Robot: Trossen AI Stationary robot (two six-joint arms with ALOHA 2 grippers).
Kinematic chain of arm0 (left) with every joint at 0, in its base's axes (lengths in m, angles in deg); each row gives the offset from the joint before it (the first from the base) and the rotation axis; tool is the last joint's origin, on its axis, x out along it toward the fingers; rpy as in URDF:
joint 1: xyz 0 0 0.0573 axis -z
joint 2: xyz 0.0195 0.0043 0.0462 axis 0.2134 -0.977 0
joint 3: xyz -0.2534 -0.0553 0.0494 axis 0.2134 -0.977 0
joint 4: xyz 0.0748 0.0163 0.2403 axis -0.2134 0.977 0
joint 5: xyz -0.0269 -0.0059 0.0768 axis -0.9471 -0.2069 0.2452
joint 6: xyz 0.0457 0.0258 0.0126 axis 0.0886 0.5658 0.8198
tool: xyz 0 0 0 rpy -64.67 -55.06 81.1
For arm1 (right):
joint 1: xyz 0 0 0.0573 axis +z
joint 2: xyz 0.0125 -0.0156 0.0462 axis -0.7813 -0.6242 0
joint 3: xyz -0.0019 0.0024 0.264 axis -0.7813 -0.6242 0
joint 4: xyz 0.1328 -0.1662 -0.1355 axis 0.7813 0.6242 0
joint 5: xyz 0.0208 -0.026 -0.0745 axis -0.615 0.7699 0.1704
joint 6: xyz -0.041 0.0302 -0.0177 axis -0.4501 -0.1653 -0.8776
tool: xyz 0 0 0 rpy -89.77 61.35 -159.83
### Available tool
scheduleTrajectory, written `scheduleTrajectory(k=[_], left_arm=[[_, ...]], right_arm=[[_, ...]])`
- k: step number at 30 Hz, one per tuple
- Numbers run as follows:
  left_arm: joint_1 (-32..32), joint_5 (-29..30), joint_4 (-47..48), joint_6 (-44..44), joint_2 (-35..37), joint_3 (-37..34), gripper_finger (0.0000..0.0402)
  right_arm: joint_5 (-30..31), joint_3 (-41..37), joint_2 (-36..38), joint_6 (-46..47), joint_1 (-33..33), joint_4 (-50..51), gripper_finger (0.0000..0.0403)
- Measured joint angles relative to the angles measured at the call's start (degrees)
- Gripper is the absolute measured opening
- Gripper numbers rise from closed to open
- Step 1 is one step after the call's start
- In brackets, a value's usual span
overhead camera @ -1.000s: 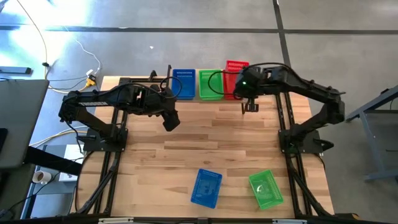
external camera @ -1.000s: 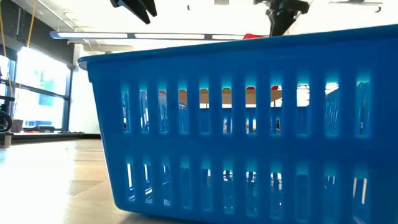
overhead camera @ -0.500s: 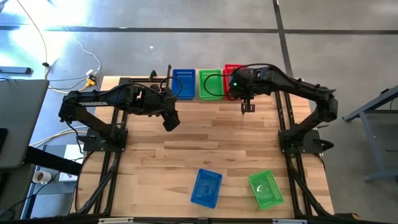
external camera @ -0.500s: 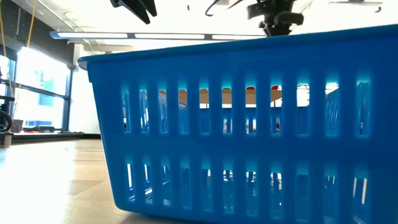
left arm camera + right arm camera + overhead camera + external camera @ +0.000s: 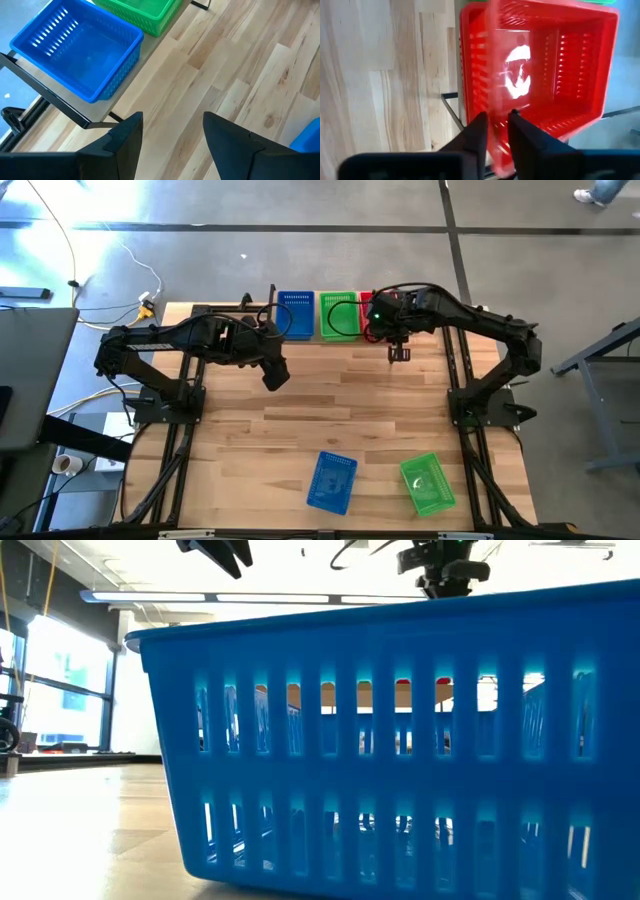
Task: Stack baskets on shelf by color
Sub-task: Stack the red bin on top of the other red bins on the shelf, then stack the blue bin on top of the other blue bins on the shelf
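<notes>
A blue basket (image 5: 296, 314), a green one (image 5: 338, 315) and a red one (image 5: 371, 298) stand in a row on the shelf (image 5: 125, 92) at the table's far edge. My right arm covers most of the red one. My right gripper (image 5: 497, 135) is over the shelf's right end, opening around a red basket's rim. My left gripper (image 5: 275, 377) hangs open above the table in front of the shelf's left end and touches nothing. A loose blue basket (image 5: 331, 480) and a loose green one (image 5: 427, 483) sit on their bases near the table's near edge. My right gripper is opening around the red basket's side wall at the rim (image 5: 492, 120), which is blurred. One finger seems to be outside the wall and one inside. The fingers come from above, slanting toward the far edge. I cannot tell whether the basket rests on the shelf.
The loose blue basket (image 5: 400, 740) fills the low view and hides most of the table behind it. Bare wood lies between the shelf and the two loose baskets. The arms' black frames stand along the table's left and right sides.
My right arm has swung a little toward the table's left, over the shelf's right end. The red basket showed beyond the arm a second ago. It now lies mostly under the arm and no longer shows above the blue rim in the low view.
</notes>
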Motion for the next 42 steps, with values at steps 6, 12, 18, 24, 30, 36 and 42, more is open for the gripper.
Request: scheduleTrajectory(k=[6,12,18,24,30,36,42], left_arm=[[0.0,0.0,0.0,-1.3,0.0,0.0,0.0197],[0.0,-0.1,0.0,-3.8,0.0,0.0,0.0197],[0.0,-0.2,0.0,-4.0,0.0,0.0,0.0197],[0.0,-0.3,0.0,-3.9,0.0,0.0,0.0197],[0.0,-0.4,0.0,-3.9,0.0,0.0,0.0197],[0.0,-0.8,0.1,-7.7,0.0,0.0,0.0197],[0.9,-1.7,0.1,-17.5,-0.6,0.0,0.0197]], right_arm=[[2.4,0.0,0.0,0.0,0.0,0.0,0.0117],[2.5,0.0,1.0,0.0,0.0,-0.6,0.013],[2.7,0.0,1.7,0.1,-0.1,-2.8,0.013],[3.6,0.0,2.0,0.3,-0.1,-2.6,0.013],[2.6,0.0,2.4,0.8,-0.1,-2.5,0.013],[2.3,0.0,3.0,3.8,0.0,-2.0,0.013],[0.7,0.1,4.9,10.2,0.5,-1.1,0.013]])
